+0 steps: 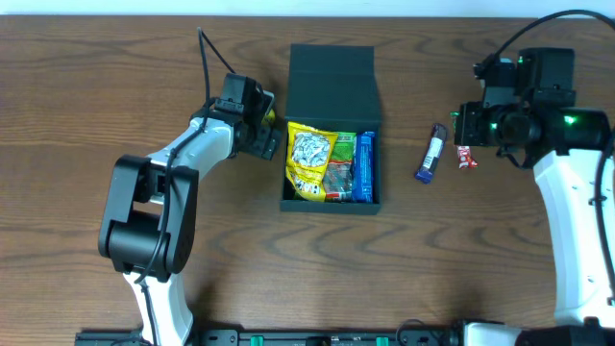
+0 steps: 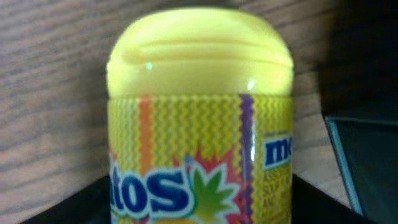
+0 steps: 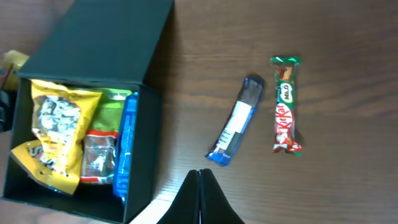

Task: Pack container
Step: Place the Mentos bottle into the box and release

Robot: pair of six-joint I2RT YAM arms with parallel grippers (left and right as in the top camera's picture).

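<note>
The dark teal-green container (image 1: 332,206) stands open at the table's middle, its flap lid (image 1: 332,82) laid back. It holds a yellow packet (image 1: 309,161), a green and red packet (image 1: 339,171) and a blue packet (image 1: 364,168). My left gripper (image 1: 261,132) is closing on a yellow Mentos bottle (image 2: 199,124), close beside the container's left wall. My right gripper (image 3: 200,186) is shut and empty, raised above the table right of the container (image 3: 149,124). A blue and white bar (image 3: 236,127) and a KitKat bar (image 3: 286,109) lie on the table.
The blue and white bar (image 1: 431,152) and the KitKat bar (image 1: 466,157) lie side by side between the container and the right arm (image 1: 567,192). The table is brown wood. The left arm's base (image 1: 207,336) stands at the front left.
</note>
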